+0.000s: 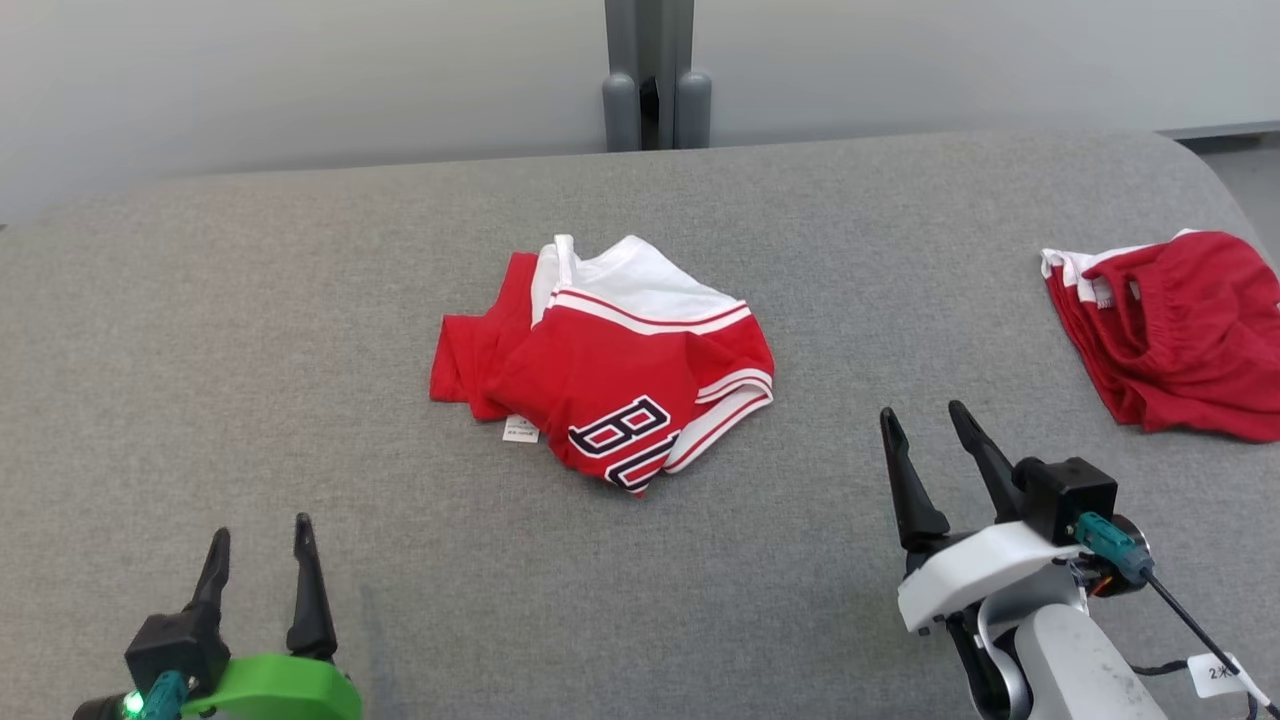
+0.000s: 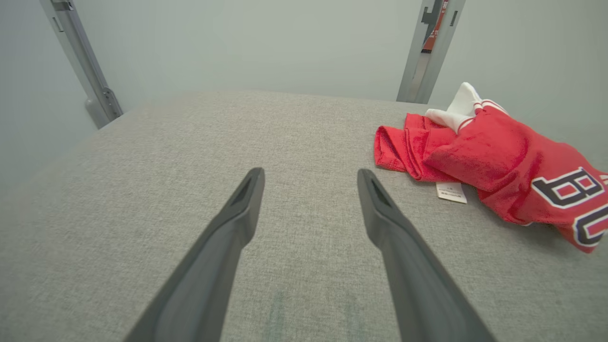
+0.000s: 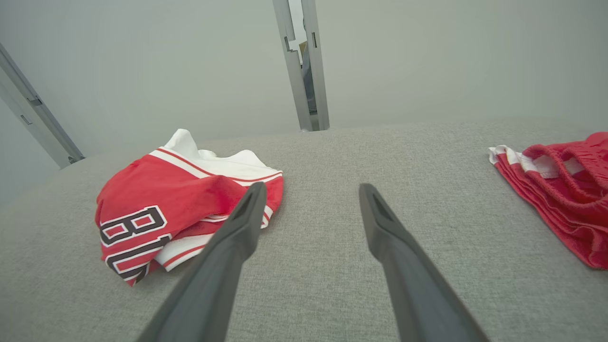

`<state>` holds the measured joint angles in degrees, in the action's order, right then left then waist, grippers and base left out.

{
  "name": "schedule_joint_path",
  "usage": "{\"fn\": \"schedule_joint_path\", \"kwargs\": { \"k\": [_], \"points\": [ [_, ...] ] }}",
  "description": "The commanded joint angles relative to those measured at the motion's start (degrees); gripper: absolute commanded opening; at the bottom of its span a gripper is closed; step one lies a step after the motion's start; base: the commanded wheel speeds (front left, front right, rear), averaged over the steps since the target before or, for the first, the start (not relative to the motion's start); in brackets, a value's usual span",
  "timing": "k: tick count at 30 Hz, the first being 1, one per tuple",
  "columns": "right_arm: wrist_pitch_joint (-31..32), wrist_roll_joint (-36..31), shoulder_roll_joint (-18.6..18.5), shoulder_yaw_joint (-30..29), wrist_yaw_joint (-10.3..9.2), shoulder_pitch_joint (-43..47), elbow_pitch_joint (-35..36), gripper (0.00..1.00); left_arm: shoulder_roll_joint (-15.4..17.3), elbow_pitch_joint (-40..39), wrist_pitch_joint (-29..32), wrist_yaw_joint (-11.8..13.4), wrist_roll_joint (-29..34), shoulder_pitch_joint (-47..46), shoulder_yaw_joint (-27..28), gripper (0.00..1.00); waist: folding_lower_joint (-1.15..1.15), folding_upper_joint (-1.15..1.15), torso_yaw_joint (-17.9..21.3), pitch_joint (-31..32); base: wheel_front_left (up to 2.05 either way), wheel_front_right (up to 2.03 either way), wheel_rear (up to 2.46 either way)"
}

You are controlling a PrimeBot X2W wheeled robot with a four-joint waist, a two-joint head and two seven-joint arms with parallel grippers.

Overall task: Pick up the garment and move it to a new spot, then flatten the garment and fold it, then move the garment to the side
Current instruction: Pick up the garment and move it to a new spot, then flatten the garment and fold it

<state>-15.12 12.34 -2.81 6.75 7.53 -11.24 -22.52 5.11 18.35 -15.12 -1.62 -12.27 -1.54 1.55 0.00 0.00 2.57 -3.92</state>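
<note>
The crumpled red-and-white jersey (image 1: 610,360) lies in the middle of the grey fabric worktop (image 1: 300,300) — the left gripper (image 1: 261,528) and the right gripper (image 1: 922,412) hover near its front edge, both wide apart and empty, likely ready to flatten it.

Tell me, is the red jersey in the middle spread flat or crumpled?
Crumpled: the jersey lies in a heap, layers overlapping, lettering partly folded under, care tag sticking out.

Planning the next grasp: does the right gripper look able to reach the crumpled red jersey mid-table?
Probably yes: the right gripper stands open, and bare grey tabletop lies between it and the jersey.
</note>
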Motion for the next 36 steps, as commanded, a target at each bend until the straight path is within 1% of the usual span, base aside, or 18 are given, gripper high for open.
{"fn": "schedule_joint_path", "kwargs": {
  "k": [1,6,11,14,18,24,27,29,33,36],
  "points": [
    [-0.01,-0.27,-0.21,-0.18,-0.09,1.15,-0.30,1.00,-0.35,-0.88,-0.01,0.36,1.15,1.68,0.88,1.00,0.00,0.00,-0.98,1.95,0.00,0.00,0.00],
    [-0.01,-0.40,-0.20,-0.24,-0.09,2.30,-0.46,1.00,-1.45,-1.90,-0.01,-0.88,2.76,4.09,3.04,1.00,0.00,0.00,-1.10,2.11,0.00,0.00,0.00],
    [-0.01,-0.48,-0.19,-0.53,-0.09,1.53,-0.64,1.00,-1.94,-1.99,-0.01,-1.80,3.26,2.58,3.92,1.00,0.00,0.00,-1.73,0.64,0.00,0.00,0.00],
    [-0.02,-1.45,-0.19,-0.32,-0.09,0.14,-0.95,1.00,-2.12,-2.19,-0.01,-2.22,3.49,1.14,3.36,1.00,0.00,0.00,-2.73,-0.74,0.00,0.00,0.00],
    [-0.01,-3.70,-0.17,-1.08,-0.09,-3.53,-2.51,1.00,-2.16,-2.43,-0.01,-2.12,1.32,-0.62,1.50,1.00,0.00,0.00,-5.35,-3.67,0.00,0.00,0.00],
    [-0.01,-7.18,-0.17,-2.05,-0.09,-12.21,-6.19,1.00,-2.11,-2.82,-0.01,-2.61,-0.55,-3.66,-1.95,1.00,0.00,0.00,-10.47,-8.88,0.00,0.00,0.00],
    [-0.02,-8.64,-0.20,-2.10,-0.10,-17.71,-11.15,1.00,-2.16,-2.94,-0.01,-2.66,-1.36,-5.46,-4.36,1.00,0.00,0.00,-13.59,-11.81,0.00,0.00,0.00],
    [0.05,-11.27,-0.31,-3.03,-0.10,-22.21,-14.17,1.00,-2.13,-2.69,-0.01,-2.57,-2.63,-6.45,-5.76,1.00,0.00,0.00,-15.45,-13.67,0.00,0.00,0.00],
    [0.34,-14.70,-0.87,-6.56,-0.10,-28.80,-20.18,1.00,-2.19,-2.60,-0.01,-2.71,-4.04,-8.66,-9.35,1.00,0.00,0.00,-19.30,-16.54,0.00,0.00,0.00],
    [0.65,-16.94,-2.00,-8.54,-0.10,-33.10,-24.15,1.00,-2.16,-2.79,-0.01,-2.29,-5.23,-10.09,-11.99,1.00,0.00,0.00,-22.19,-18.27,0.00,0.00,0.00]
  ]
}}
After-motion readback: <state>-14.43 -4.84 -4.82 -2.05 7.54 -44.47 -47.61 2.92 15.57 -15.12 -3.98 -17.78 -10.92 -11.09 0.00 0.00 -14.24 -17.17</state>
